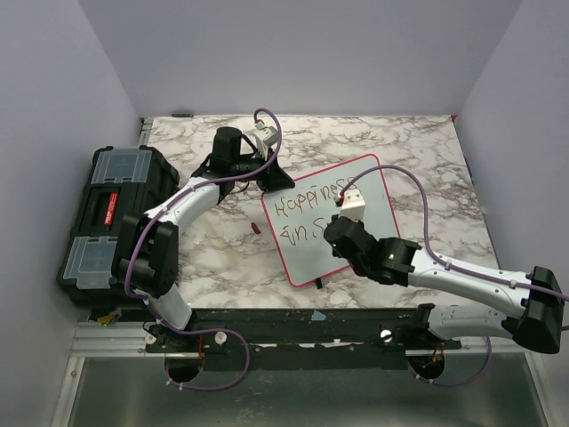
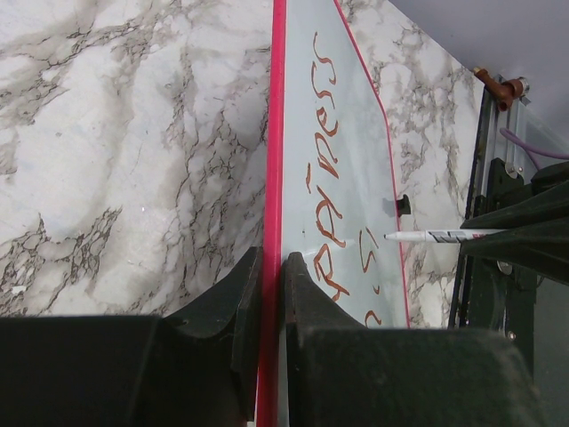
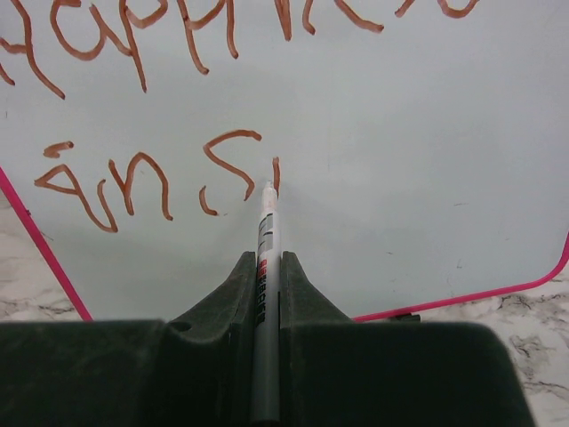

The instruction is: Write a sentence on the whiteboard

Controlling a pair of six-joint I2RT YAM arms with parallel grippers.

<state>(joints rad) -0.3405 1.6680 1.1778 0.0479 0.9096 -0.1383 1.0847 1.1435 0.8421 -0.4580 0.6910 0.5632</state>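
Whiteboard (image 1: 311, 262) with the thin pink frame is being held at a slant over the marble bench (image 1: 213, 258), near its middle and turned at an angle, so that one corner is pointing toward the arms. A small black foot is showing at the near edge of the whiteboard.

The left pincer (image 2: 271, 267) is closing on the pink frame, with one finger on each side of the edge, close to the far left corner of the whiteboard. It is gripping the whiteboard and nothing else.

The right pincer (image 3: 264, 267) is reaching over the right half of the whiteboard from the near side. It is closed on a marker (image 3: 266, 213), which is lying in the gap between the two fingers and pointing forward, away from the wrist. The white tip of the marker is meeting the white surface.

The sentence (image 3: 147, 178) is running from the left side of the whiteboard to past its middle in red-brown letters. The upper line is reading "Happiness". The lower line is showing "in S" and then one short upright stroke, and the marker tip is sitting at the lower end of this stroke. The surface to the right of the stroke is bare.

A small red object (image 1: 255, 229) is lying on the bench just left of the whiteboard, apart from it. A black toolbox (image 1: 111, 213) is sitting well to the left of the whiteboard, at the edge of the bench.
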